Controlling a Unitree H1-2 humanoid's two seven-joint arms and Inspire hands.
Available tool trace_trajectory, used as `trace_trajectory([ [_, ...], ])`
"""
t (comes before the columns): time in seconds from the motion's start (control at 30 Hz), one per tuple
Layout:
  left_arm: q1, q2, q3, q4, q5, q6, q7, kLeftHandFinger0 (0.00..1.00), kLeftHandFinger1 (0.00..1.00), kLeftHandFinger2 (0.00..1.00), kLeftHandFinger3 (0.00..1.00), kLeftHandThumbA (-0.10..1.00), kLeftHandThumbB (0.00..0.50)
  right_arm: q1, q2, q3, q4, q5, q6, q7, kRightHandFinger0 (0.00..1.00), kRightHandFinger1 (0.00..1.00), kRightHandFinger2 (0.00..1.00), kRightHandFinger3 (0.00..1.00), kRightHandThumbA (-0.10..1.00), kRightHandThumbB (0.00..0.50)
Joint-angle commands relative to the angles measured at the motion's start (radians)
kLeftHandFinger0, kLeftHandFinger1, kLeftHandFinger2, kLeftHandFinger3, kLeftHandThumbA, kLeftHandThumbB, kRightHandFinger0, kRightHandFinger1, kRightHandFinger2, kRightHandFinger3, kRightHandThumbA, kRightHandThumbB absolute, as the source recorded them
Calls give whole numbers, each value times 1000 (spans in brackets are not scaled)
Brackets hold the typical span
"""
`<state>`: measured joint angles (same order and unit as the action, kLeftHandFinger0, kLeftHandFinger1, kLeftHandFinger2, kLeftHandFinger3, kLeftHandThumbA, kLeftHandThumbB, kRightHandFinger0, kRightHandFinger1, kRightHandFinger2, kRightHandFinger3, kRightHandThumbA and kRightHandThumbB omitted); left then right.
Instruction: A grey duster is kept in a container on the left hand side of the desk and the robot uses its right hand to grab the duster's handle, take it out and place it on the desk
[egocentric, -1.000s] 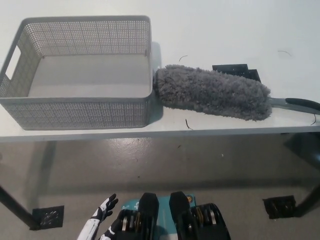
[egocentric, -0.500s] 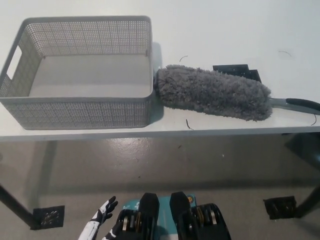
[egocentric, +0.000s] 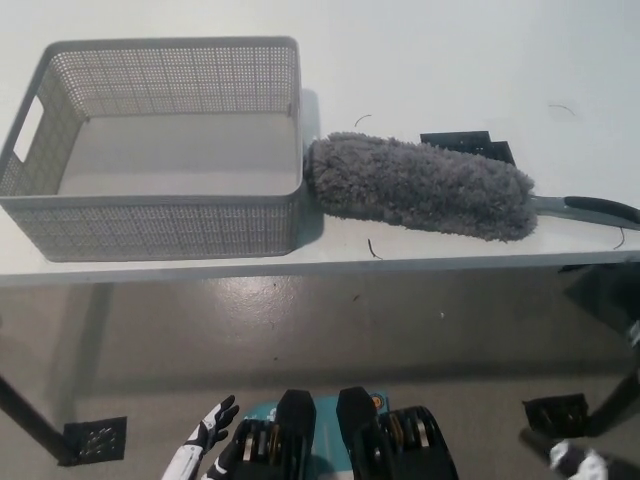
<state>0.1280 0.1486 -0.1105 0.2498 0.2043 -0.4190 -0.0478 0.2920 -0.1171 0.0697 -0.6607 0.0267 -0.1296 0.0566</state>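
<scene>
- The grey duster (egocentric: 420, 186) was laid flat on the white desk (egocentric: 450, 60), outside the container (egocentric: 160, 225), and was held by no robot hand
- Its fluffy head was placed just beside the right wall of the grey perforated container, which was set on the left part of the desk
- The duster's handle (egocentric: 590, 208) was pointed to the right, near the front edge of the desk
- A flat black object (egocentric: 462, 143) was partly hidden behind the fluffy head
- The white left robot hand (egocentric: 208, 432) was seen low at the lower left, below the desk, with fingers spread and nothing held
- The right robot hand (egocentric: 580, 462) was seen only as a small blurred part in the lower right corner; whether it was spread or pressed together could not be told
</scene>
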Motion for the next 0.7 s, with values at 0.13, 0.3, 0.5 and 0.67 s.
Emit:
trace_trajectory([
  [0.13,-12,-14,-14,-13,-36,-51,42,1000,1000,1000,1000,980,193,-12,116,47,606,-38,-340,-26,1000,1000,1000,1000,1000,298],
  [0.3,-23,-20,-16,-10,-33,-51,60,1000,1000,1000,1000,1000,187,-93,108,46,821,-51,-340,-11,1000,1000,1000,1000,1000,334],
  [0.5,-25,-15,-15,-17,-40,-51,54,1000,1000,1000,1000,1000,203,-129,96,54,873,-69,-340,-10,1000,1000,1000,1000,1000,420],
  [0.67,-38,-9,-18,-22,-43,-51,58,1000,1000,1000,1000,1000,193,-147,92,54,883,-78,-340,-14,1000,1000,1000,1000,1000,454],
])
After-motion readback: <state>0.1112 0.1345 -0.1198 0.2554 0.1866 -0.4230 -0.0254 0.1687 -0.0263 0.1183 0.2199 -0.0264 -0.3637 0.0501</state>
